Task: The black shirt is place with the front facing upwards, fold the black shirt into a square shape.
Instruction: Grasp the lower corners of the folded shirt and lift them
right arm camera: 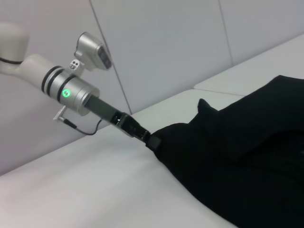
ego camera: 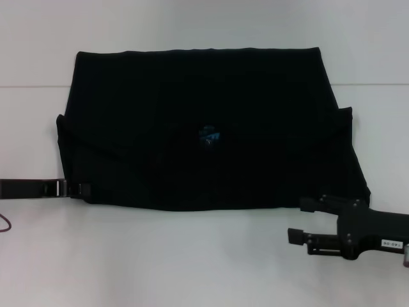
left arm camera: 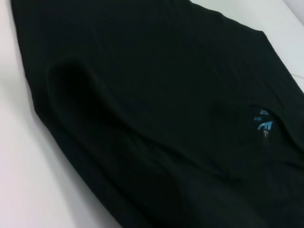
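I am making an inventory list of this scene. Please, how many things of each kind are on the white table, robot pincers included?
Black shirt, folded, blue neck label showing: 1
Robot pincers: 2, the left pincer at the shirt's near-left edge, the right pincer beside its near-right corner
White table: 1
Total: 4

Bright even light, soft shadows, slight blur

A: What does the left arm (right arm camera: pixel 71 90) look like?
B: White shell, silver cuff, black rings, a green light, a thin dark cable, then a slim black left tool (ego camera: pixel 77 188).
A: And the right tool (ego camera: pixel 307 220)?
B: Black, blocky metal with a small white label.
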Controlling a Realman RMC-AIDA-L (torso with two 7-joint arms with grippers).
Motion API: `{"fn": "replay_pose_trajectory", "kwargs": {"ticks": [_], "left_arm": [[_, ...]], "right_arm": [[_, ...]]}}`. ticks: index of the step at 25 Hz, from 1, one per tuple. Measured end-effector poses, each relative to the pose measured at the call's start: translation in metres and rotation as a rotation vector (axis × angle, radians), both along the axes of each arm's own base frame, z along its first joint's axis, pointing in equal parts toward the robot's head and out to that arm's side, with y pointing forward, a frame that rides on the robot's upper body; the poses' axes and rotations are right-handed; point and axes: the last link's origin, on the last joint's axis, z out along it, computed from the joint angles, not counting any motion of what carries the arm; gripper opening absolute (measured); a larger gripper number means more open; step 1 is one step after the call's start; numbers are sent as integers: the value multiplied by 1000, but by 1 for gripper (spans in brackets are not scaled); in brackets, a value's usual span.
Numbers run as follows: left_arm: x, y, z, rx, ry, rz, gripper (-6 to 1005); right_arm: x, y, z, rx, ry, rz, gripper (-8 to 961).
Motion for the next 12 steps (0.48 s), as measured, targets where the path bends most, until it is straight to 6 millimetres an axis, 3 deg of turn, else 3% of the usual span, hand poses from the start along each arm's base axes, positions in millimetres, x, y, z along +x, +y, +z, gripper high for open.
{"fn": "replay_pose_trajectory", "kwargs": {"ticks": [5, 7, 8, 12], "left_arm": [[0, 0, 0, -3, 5, -2, 68], [0, 0, 1, -4, 4, -2, 52], [0, 0, 1, -5, 4, -3, 44], [1, 0, 1, -11, -1, -7, 20]], "right_arm": [[6, 10, 17, 8, -11, -91, 869], [14, 23, 38, 31, -37, -212, 869], [14, 23, 38, 31, -37, -212, 869], [24, 44, 81, 65, -54, -414, 868]]}}
